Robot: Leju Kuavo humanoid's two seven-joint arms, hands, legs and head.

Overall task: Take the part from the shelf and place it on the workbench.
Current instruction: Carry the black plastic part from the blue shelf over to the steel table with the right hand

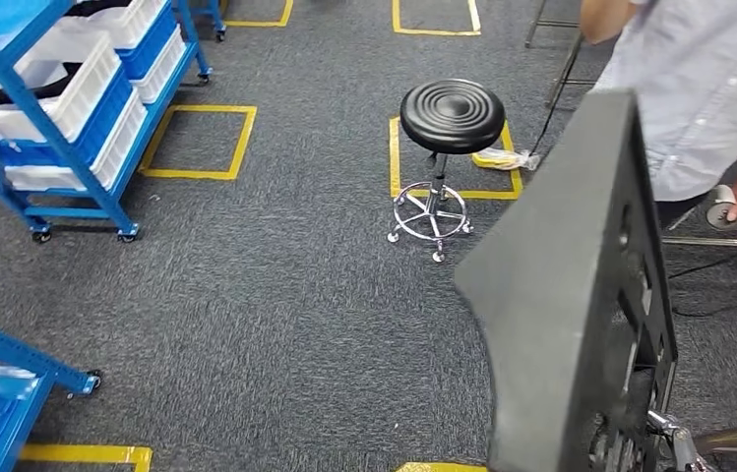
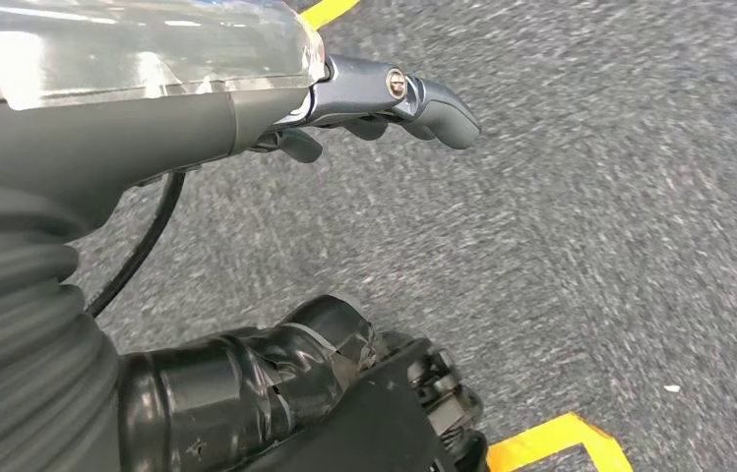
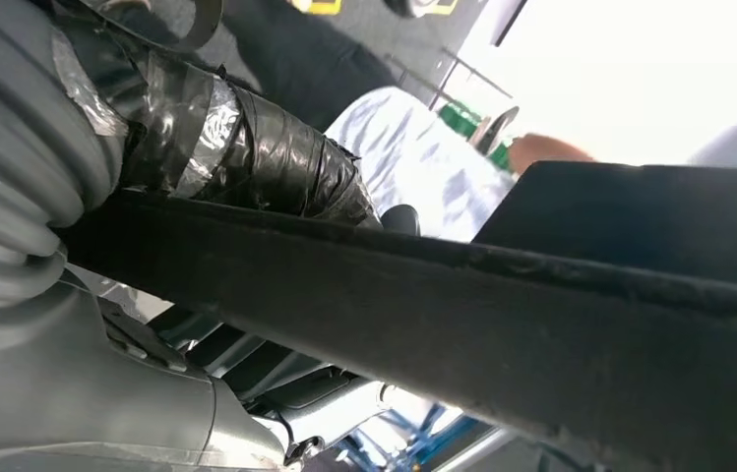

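- Blue wheeled shelf [image 1: 69, 88] with white bins stands at the far left, its feet just beside a yellow floor square [image 1: 199, 143].
- Left robot hand [image 2: 384, 98] hangs over grey carpet [image 1: 266, 295], fingers apart, holding nothing.
- Mid-floor, a black stool [image 1: 451, 116] stands on another yellow outline — open carpet all around it.
- The part [image 1: 571, 295], a dark plastic panel, stands upright at the right, gripped by the right robot hand [image 3: 236, 147].
- A person [image 1: 699, 88] stands close behind the panel's far edge.
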